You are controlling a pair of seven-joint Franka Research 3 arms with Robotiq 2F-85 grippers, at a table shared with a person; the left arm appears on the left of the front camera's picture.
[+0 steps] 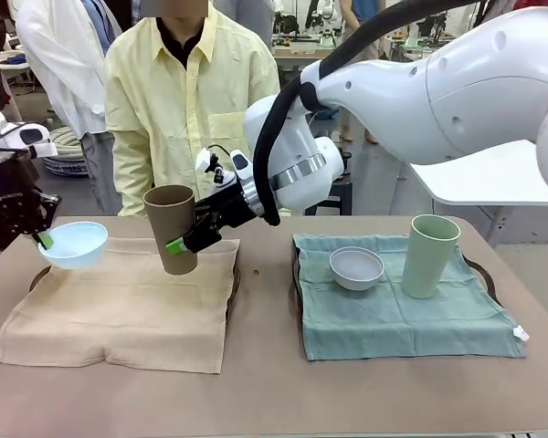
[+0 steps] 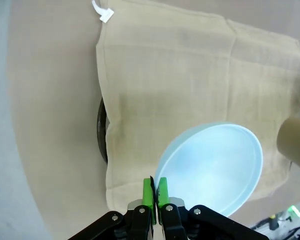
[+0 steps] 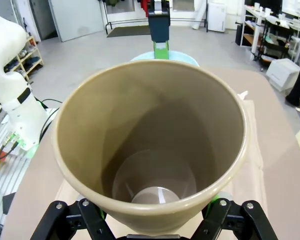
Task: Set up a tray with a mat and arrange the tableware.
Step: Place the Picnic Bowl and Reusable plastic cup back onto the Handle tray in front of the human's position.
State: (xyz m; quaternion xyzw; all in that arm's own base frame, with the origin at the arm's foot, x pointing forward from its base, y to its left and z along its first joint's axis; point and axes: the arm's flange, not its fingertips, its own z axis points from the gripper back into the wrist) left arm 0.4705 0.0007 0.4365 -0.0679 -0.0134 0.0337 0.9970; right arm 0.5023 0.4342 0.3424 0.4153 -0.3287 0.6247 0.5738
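My left gripper (image 1: 44, 241) is shut on the rim of the pale blue bowl (image 1: 73, 244), holding it above the left back corner of the tan mat (image 1: 119, 310). In the left wrist view the green pads (image 2: 161, 192) pinch the bowl (image 2: 210, 167) over the mat (image 2: 190, 75). My right gripper (image 1: 184, 239) reaches across and grips the tan-brown cup (image 1: 171, 228), tilted, over the back edge of the tan mat. The right wrist view looks down into the cup (image 3: 150, 145), with my right gripper (image 3: 152, 222) clamped around it. The greyish white bowl (image 1: 356, 267) and pale green cup (image 1: 428, 255) stand on the green mat (image 1: 393, 319).
Each mat covers a dark tray; the rims of the left tray (image 1: 38, 274) and the right tray (image 1: 479, 269) peek out. A person in a yellow shirt (image 1: 187, 100) stands at the far side of the table. Bare tabletop runs along the front edge and between the trays.
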